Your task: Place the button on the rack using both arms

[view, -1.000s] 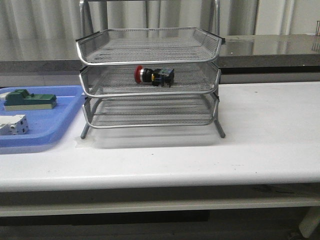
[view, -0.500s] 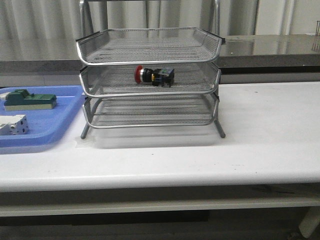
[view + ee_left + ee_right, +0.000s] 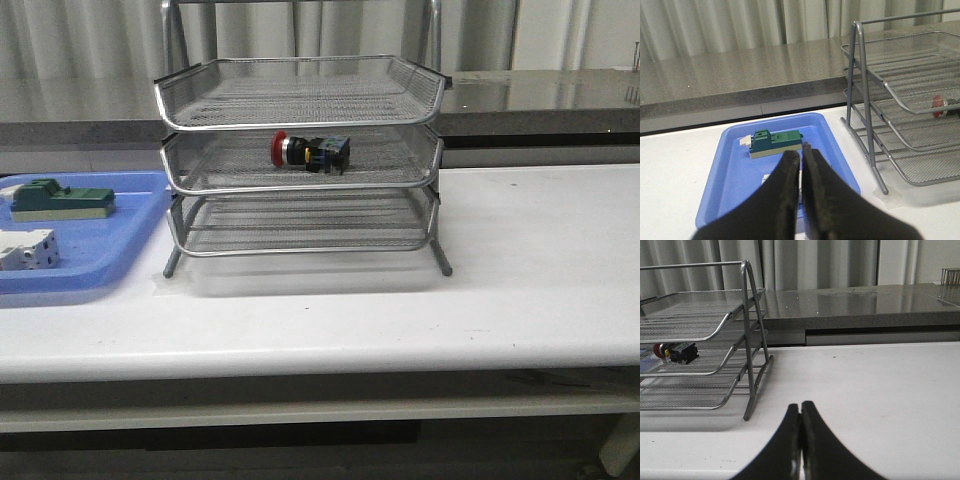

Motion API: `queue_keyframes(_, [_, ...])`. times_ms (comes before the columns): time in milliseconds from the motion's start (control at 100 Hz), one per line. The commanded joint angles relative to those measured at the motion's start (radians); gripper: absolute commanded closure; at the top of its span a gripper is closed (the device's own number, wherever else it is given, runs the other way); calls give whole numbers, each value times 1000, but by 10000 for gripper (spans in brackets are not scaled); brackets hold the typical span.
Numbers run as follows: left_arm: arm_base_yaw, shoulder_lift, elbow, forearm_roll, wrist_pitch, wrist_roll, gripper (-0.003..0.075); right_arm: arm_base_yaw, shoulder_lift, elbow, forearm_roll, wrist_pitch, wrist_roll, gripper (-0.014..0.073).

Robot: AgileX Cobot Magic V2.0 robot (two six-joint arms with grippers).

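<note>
The button (image 3: 307,151) lies on its side on the middle tier of the silver wire rack (image 3: 300,120), red head to the left. It also shows in the left wrist view (image 3: 941,106) and in the right wrist view (image 3: 676,351). The rack also shows in the left wrist view (image 3: 867,120) and the right wrist view (image 3: 751,365). No arm shows in the front view. My left gripper (image 3: 801,152) is shut and empty, above the blue tray. My right gripper (image 3: 800,407) is shut and empty, over the bare white table to the right of the rack.
A blue plastic tray (image 3: 120,250) lies left of the rack and holds a green block (image 3: 60,199) and a white-grey block (image 3: 25,250). The white table (image 3: 540,260) stretches right of the rack. A grey counter (image 3: 560,95) runs behind.
</note>
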Motion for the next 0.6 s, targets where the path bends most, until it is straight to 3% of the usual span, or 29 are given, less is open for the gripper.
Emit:
queue_keyframes(0, [3, -37, -27, 2, -32, -10, 716, -6, -22, -17, -11, -87, -2, 653])
queue_keyframes(150, [6, -147, -21, 30, 74, -10, 716, -6, -22, -17, -11, -87, -2, 653])
queue_keyframes(360, [6, -315, 76, 54, 75, -19, 716, -6, -22, -17, -11, -87, -2, 653])
queue_keyframes(590, [54, -464, 193, 159, 74, -214, 716, -6, -22, -17, -11, -87, -2, 653])
